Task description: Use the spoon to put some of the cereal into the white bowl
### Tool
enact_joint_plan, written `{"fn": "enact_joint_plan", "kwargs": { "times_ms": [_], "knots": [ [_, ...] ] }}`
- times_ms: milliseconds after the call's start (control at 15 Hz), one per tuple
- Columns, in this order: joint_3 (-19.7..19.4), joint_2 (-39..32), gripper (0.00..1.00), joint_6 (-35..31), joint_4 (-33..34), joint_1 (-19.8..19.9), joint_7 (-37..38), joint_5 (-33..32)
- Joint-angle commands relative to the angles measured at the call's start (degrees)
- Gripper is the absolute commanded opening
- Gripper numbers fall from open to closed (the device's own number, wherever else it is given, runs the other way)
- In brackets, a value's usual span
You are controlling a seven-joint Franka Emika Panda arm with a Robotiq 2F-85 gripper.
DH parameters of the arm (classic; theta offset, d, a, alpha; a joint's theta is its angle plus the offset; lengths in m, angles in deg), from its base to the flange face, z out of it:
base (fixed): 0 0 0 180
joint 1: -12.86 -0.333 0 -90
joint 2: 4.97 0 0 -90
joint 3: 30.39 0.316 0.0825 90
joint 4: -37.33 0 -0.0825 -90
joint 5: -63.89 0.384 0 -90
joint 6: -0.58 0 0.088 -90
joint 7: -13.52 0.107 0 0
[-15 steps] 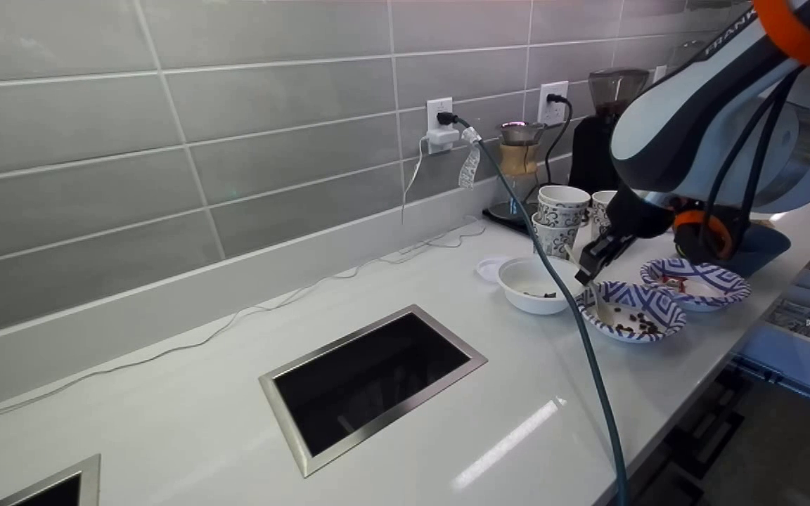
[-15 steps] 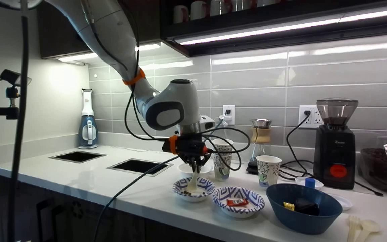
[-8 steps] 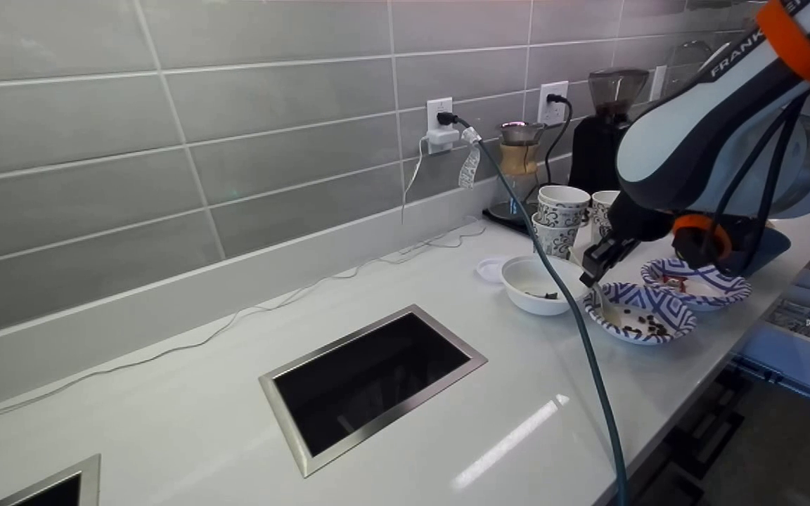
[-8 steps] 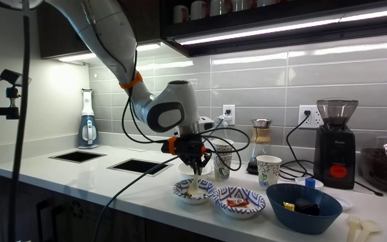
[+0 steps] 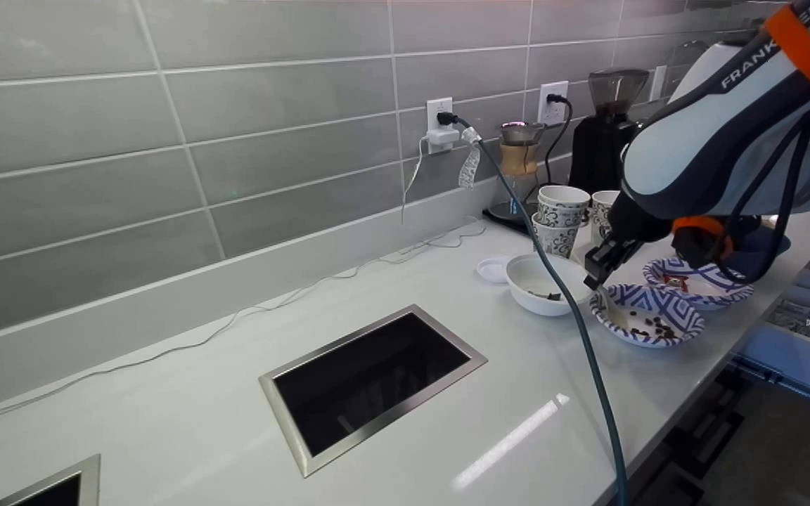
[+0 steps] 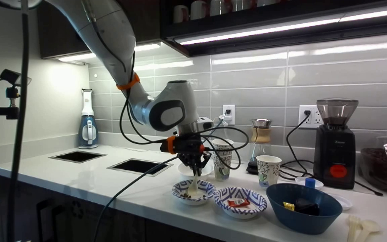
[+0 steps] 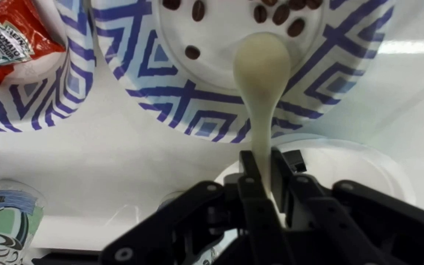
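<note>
The cereal [image 7: 280, 14], several dark brown bean-like pieces, lies in a blue-and-white patterned bowl [image 7: 204, 114]; this bowl shows in both exterior views [image 5: 647, 339] [image 6: 180, 199]. My gripper [image 7: 261, 154] is shut on the pale spoon [image 7: 262, 70] by its handle. The spoon's head is low inside the patterned bowl, beside the pieces; I cannot tell whether it touches the bottom. No piece clearly shows on it. The white bowl [image 5: 535, 302] stands right beside the patterned bowl, partly under my gripper in the wrist view [image 7: 399, 180]. It holds some dark bits [image 7: 295, 161].
Another patterned bowl [image 6: 242, 211] with a ketchup packet [image 7: 6, 44] adjoins the cereal bowl. A blue bowl [image 6: 301, 218] stands further along. Paper cups [image 5: 556, 221] stand behind the white bowl, near a small white disc [image 5: 493, 269]. A green cable [image 5: 591, 358] crosses the view.
The gripper and spoon have shifted slightly to the right in an exterior view. The cereal bowl has slid the same way with the spoon in it; the white bowl has also shifted a little.
</note>
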Motion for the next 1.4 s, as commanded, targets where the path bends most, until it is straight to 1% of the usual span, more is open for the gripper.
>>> {"fn": "enact_joint_plan", "kwargs": {
  "times_ms": [0, 667, 1067, 1200, 1333],
  "knots": [
    [-0.64, 1.70, 0.03, 2.93, -1.04, -0.36, 3.77, -3.04],
    [-0.95, 3.54, 0.03, 6.58, -1.24, -0.38, 4.95, -2.99],
    [-0.97, 3.73, 0.03, 4.34, -2.02, -0.26, 4.65, -2.39],
    [-1.23, 3.61, 0.03, 4.67, -2.32, -0.49, 5.14, -3.00],
    [-1.43, 3.62, 0.03, 3.63, -2.91, -0.58, 5.36, -3.40]
  ]
}}
